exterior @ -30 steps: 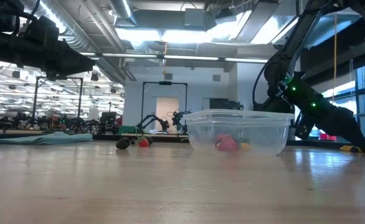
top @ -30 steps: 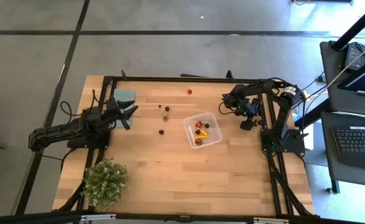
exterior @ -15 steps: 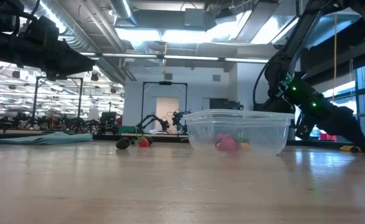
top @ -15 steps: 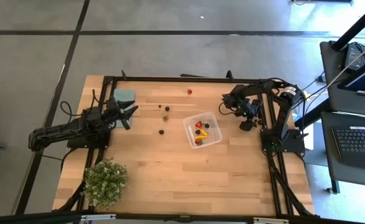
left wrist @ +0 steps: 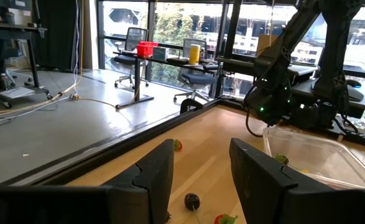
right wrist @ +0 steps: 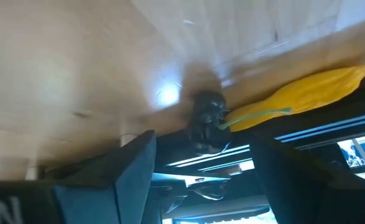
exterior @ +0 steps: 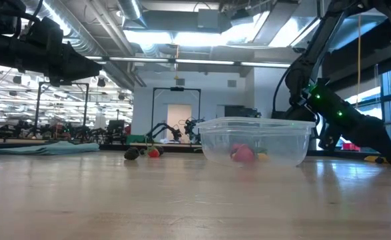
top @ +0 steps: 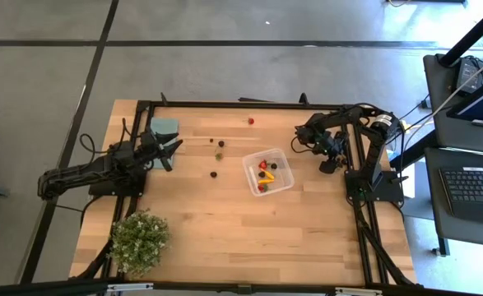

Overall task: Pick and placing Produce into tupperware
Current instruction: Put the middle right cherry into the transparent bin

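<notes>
The clear square tupperware (top: pixel 268 171) stands on the table's middle right, with red, yellow and dark produce pieces (top: pixel 262 174) inside. Several loose pieces lie to its left: a red one (top: pixel 251 121), dark ones (top: pixel 214 174) and a green one (top: pixel 218 155). My right gripper (top: pixel 328 165) is open just above the table, right of the tupperware. In the right wrist view its fingers (right wrist: pixel 123 171) stand apart before a dark piece (right wrist: pixel 208 121) and a yellow elongated piece (right wrist: pixel 300 93), touching neither. My left gripper (top: pixel 172 152) hovers open at the table's left.
A flat teal rectangle (top: pixel 164 126) lies near the far left corner, by the left gripper. A bushy potted plant (top: pixel 139 240) stands at the near left corner. Black frame rails (top: pixel 364 205) run along the table's right side. Bare wood lies near the tupperware's near side.
My right gripper has edged slightly down and toward the table's right edge. The left arm, the tupperware and the loose pieces have kept still.
</notes>
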You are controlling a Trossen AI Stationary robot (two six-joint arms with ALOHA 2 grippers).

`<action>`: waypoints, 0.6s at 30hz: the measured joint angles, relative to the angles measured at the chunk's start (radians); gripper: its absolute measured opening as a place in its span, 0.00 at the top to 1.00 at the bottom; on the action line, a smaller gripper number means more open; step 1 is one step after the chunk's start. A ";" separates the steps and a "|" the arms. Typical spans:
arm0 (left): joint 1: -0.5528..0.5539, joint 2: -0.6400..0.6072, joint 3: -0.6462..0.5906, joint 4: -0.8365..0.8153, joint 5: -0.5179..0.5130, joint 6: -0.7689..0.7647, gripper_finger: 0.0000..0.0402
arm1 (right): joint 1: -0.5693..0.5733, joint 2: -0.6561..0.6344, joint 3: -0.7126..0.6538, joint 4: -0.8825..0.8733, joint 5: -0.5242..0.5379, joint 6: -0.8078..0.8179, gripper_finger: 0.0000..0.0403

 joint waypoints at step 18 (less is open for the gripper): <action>0.000 0.000 0.000 0.000 0.000 -0.002 0.63 | 0.000 0.092 0.001 0.001 -0.053 -0.018 0.49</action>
